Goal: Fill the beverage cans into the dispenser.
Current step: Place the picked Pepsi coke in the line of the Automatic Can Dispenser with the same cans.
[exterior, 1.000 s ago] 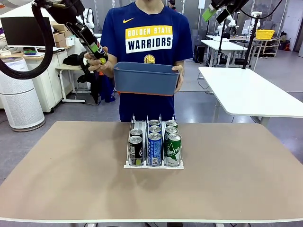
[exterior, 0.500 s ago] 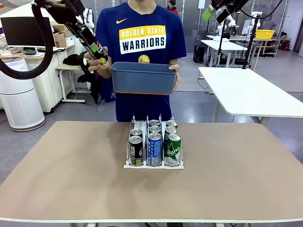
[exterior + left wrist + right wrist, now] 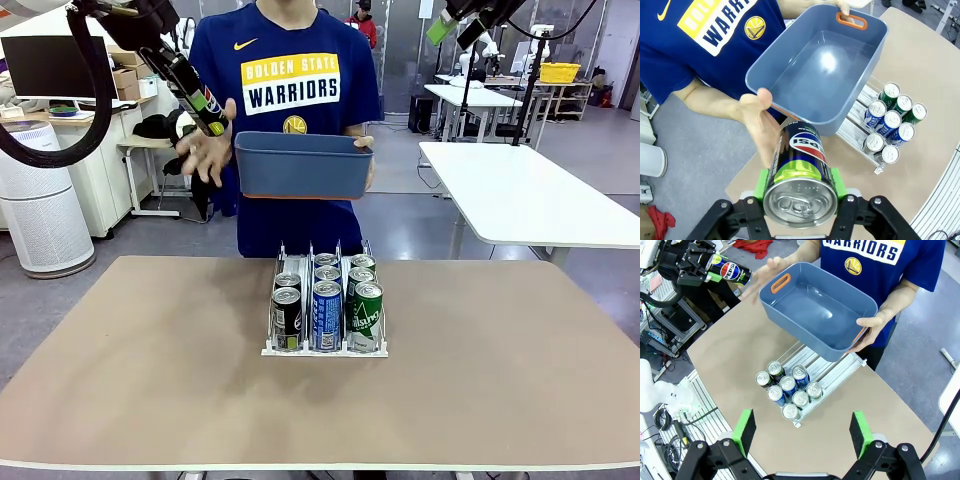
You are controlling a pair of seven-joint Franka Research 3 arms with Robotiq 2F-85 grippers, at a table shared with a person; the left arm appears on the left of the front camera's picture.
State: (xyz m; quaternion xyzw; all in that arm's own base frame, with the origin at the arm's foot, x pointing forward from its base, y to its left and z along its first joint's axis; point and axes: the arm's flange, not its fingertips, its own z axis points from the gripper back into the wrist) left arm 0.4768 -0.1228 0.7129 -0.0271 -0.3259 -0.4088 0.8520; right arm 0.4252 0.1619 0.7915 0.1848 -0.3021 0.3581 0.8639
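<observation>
My left gripper point(image 3: 185, 78) is raised at the far left, shut on a black Pepsi beverage can point(image 3: 208, 108) that slants down towards the person. In the left wrist view the can point(image 3: 800, 175) sits between the green pads, silver top facing the camera. The person's open hand point(image 3: 205, 150) hovers just below the can, apart from it. The dispenser point(image 3: 325, 351) stands mid-table with several cans point(image 3: 327, 300) in its three lanes: black left, blue middle, green right. My right gripper point(image 3: 802, 432) is open high above the table, holding nothing.
The person at the far edge holds an empty blue-grey tub point(image 3: 303, 165) with an orange handle point(image 3: 851, 20) above the table's far side. The brown tabletop point(image 3: 150, 380) is bare around the dispenser. A white table point(image 3: 540, 200) stands at the back right.
The person's hand has let go of the black can and dropped slightly below it, fingers spread. The person and tub have shifted a little to the left. Both arms stay still.
</observation>
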